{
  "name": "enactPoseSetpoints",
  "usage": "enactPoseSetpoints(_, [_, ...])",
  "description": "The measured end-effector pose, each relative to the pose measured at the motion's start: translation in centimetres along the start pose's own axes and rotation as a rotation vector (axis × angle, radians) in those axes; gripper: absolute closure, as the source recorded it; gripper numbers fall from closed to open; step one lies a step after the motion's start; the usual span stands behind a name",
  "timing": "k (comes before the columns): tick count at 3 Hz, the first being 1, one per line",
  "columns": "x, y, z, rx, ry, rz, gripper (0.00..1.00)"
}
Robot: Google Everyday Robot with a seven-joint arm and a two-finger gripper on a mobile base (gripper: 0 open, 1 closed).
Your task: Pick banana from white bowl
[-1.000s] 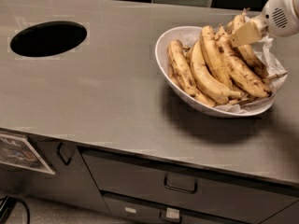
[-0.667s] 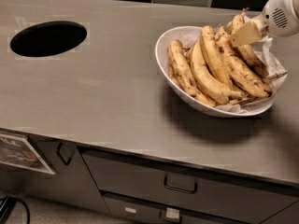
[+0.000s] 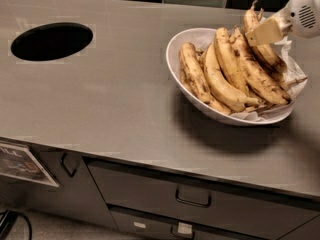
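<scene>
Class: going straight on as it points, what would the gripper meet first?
Probably the speckled banana at the back right of the white bowl; the gripper has closed on it and is lifting it.

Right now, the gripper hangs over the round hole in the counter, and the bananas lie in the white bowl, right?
No. The camera view shows the gripper at the upper right, over the white bowl's far side, not over the round hole. The bananas do lie in the bowl.

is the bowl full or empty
Full: the white bowl holds a heap of brown-speckled bananas on crumpled paper, reaching above its rim. The gripper is at the heap's back right edge.
</scene>
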State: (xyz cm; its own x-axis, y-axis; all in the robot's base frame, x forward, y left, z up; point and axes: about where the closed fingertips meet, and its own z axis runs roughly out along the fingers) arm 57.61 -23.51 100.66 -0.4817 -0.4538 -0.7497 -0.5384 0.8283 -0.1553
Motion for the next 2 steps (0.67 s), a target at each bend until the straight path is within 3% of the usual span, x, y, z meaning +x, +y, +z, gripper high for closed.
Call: enactPoseSetpoints(2, [-2.6,2.4,-3.8,-0.102,-0.167,-0.129,1.00])
